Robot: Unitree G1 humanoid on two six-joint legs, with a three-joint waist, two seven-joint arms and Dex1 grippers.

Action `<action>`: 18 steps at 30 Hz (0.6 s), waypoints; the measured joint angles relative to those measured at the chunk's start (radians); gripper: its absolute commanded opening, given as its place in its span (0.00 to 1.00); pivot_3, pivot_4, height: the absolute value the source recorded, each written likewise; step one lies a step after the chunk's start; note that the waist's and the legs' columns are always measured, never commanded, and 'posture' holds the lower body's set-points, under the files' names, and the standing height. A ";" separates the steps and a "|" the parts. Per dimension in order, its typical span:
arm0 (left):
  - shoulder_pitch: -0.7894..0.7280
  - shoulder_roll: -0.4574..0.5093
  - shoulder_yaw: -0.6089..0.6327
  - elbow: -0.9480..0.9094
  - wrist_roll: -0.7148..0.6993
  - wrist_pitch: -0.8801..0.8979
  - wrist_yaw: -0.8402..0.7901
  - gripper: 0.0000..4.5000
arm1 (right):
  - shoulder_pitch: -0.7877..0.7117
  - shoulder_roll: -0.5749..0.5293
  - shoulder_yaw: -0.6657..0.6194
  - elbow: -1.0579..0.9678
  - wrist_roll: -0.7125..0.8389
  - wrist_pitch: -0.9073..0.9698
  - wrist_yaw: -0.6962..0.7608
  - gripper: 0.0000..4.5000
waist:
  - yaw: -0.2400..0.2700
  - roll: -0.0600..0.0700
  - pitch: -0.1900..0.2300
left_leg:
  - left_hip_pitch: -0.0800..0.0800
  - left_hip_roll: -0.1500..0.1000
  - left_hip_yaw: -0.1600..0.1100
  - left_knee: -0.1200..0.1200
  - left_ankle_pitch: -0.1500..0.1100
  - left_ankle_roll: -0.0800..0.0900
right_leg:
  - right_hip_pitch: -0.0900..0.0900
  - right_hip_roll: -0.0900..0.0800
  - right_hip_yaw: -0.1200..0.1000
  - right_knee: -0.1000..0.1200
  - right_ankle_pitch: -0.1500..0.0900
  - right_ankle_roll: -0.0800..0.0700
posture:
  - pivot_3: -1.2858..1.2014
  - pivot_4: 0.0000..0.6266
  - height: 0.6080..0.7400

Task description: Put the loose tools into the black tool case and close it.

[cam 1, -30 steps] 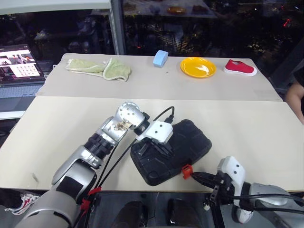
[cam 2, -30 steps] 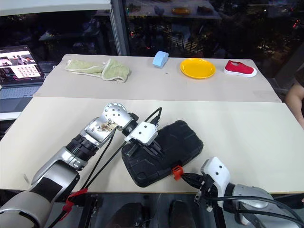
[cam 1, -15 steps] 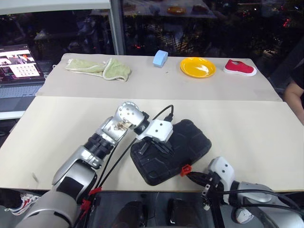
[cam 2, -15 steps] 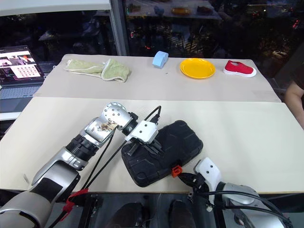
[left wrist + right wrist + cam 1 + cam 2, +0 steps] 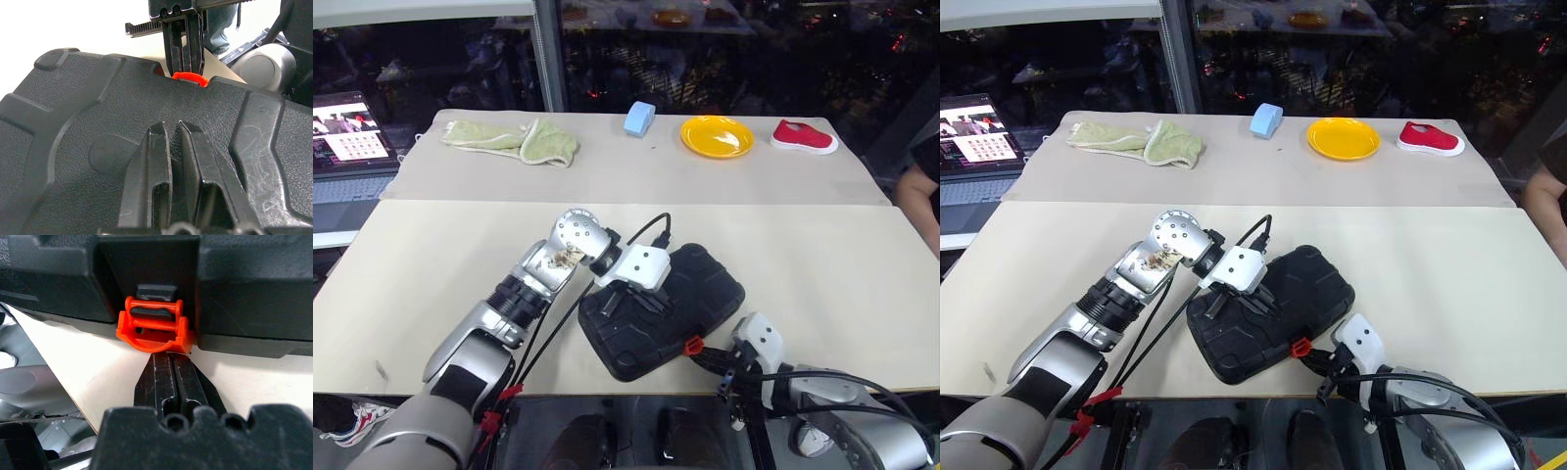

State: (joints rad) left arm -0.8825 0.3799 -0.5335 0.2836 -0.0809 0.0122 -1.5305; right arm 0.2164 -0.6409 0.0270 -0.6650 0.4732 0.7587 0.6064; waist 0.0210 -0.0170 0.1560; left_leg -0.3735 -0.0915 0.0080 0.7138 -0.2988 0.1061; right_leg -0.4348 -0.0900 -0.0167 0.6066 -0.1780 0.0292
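The black tool case (image 5: 664,311) is lying shut near the front edge of the near table (image 5: 822,264), directly under the left gripper (image 5: 631,299), whose nearly closed fingers (image 5: 159,166) are resting on its ribbed lid. The latch (image 5: 154,328) is sitting on the case's front wall, just ahead of the right gripper (image 5: 171,369), whose closed tips are touching it. Well beyond both grippers, a towel (image 5: 514,140), a sponge (image 5: 639,118), a plate (image 5: 717,136) and a shoe (image 5: 803,137) are lying along the far table (image 5: 607,176).

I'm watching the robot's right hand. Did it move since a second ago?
Yes. The right gripper slid left along the table's near edge, and its shut tips now sit right at the orange latch of the black tool case.
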 measured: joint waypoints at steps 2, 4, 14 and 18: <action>0.000 -0.007 0.000 0.006 0.005 -0.020 0.011 0.11 | -0.014 -0.001 -0.004 -0.001 0.014 0.023 -0.003 0.00 | 0.000 0.000 0.000 | -0.001 0.000 0.000 0.000 0.000 0.000 | -0.001 0.000 0.000 0.000 0.000 0.000 | 0.52 0.24 0.94; 0.000 -0.014 0.000 0.014 0.011 -0.037 0.019 0.11 | -0.028 -0.002 -0.011 -0.006 0.026 0.049 -0.007 0.00 | -0.001 0.000 0.000 | -0.004 0.000 0.000 0.000 0.001 -0.001 | -0.002 0.000 0.000 0.001 0.001 -0.001 | 0.52 0.24 0.94; -0.003 -0.027 0.003 0.039 0.021 -0.069 0.035 0.11 | -0.049 -0.046 -0.075 -0.067 0.103 0.115 0.001 0.00 | -0.009 0.000 0.000 | -0.006 0.000 0.000 0.000 0.001 -0.001 | -0.004 0.000 0.000 0.002 0.001 -0.002 | 0.52 0.24 0.94; -0.002 -0.032 0.002 0.046 0.028 -0.074 0.037 0.11 | -0.054 -0.070 -0.118 -0.110 0.142 0.121 0.019 0.00 | -0.009 0.000 0.000 | -0.005 0.000 0.000 0.000 0.001 -0.001 | -0.003 0.000 0.000 0.001 0.001 -0.001 | 0.52 0.24 0.94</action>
State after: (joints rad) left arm -0.8844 0.3479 -0.5315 0.3291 -0.0532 -0.0617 -1.4935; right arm 0.1623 -0.7113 -0.0913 -0.7748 0.6153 0.8801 0.6258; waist 0.0117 -0.0169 0.1559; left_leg -0.3785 -0.0912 0.0082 0.7134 -0.2976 0.1050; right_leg -0.4375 -0.0898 -0.0167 0.6080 -0.1772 0.0279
